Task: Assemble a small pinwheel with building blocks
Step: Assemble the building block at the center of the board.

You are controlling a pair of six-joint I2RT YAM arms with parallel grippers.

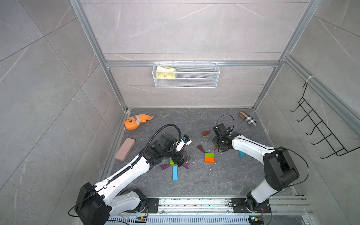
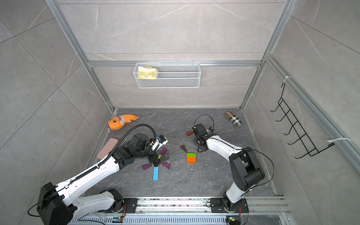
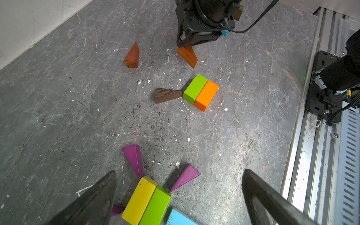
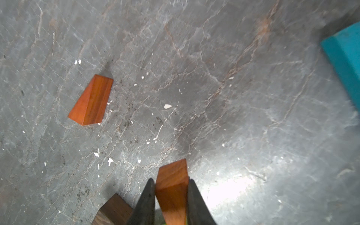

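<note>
My left gripper (image 3: 179, 173) stands open just above a cluster on the floor: a yellow brick (image 3: 139, 200) and a green brick (image 3: 155, 206) side by side, three purple wedges (image 3: 134, 158) fanning out, and a light-blue bar (image 1: 175, 173). My right gripper (image 4: 171, 181) is shut on an orange-brown wedge (image 4: 171, 171), held low over the floor. Close by lie a green brick (image 1: 209, 155) joined to an orange brick (image 1: 209, 160), a dark brown wedge (image 1: 201, 149) and a loose orange-brown wedge (image 1: 206, 133). Another light-blue bar (image 1: 241, 153) shows partly under the right arm.
An orange plush fish (image 1: 136, 121) and a pink case (image 1: 125, 149) lie by the left wall. A plaid case (image 1: 247, 118) sits at the back right. A wire basket (image 1: 186, 75) hangs on the back wall. The arms' metal rail (image 1: 194, 204) bounds the front.
</note>
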